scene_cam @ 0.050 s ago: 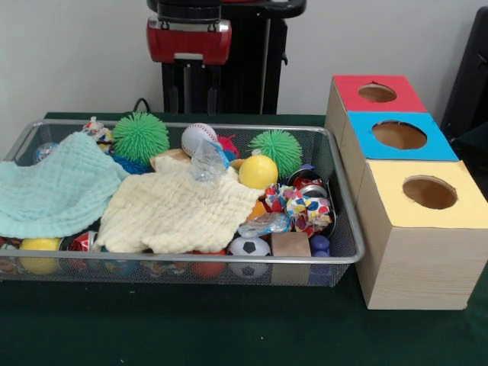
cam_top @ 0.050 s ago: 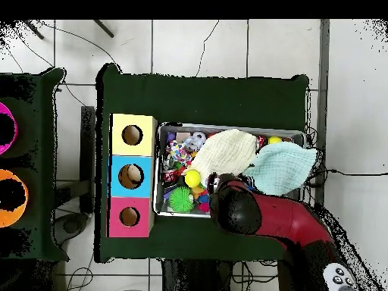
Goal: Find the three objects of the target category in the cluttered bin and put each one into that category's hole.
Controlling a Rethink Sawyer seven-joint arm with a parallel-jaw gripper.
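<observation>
- Silver wire mesh bin [scene_cam @ 0.050 s ago: 345,200] on the green tabletop [scene_cam @ 0.050 s ago: 191,328] holds balls, toys and 2 cloths.
- 3 wooden boxes [scene_cam @ 0.050 s ago: 415,252] with holes stand beside it.
- The pincer is wide open.

Front view: wire bin [scene_cam @ 0.050 s ago: 345,200] on table [scene_cam @ 0.050 s ago: 229,328], three boxes [scene_cam @ 0.050 s ago: 404,198] touching its right side in a row running front to back, one hole atop each.

In bin: left cloth [scene_cam @ 0.050 s ago: 53,191] draped over left rim; second cloth [scene_cam @ 0.050 s ago: 179,210] at centre, just right of it. Behind cloths: spiky ball [scene_cam @ 0.050 s ago: 140,137] left, baseball [scene_cam @ 0.050 s ago: 198,139] middle, second spiky ball [scene_cam @ 0.050 s ago: 276,149] right. Plain ball [scene_cam @ 0.050 s ago: 258,171] before second spiky ball. Soccer ball [scene_cam @ 0.050 s ago: 249,248] at front wall, wood block [scene_cam @ 0.050 s ago: 290,245] just right of it. Crumpled wrappers [scene_cam @ 0.050 s ago: 301,206] behind block.

Overhead view: arm [cam_top @ 0.050 s ago: 261,216] covers bin's near edge.
</observation>
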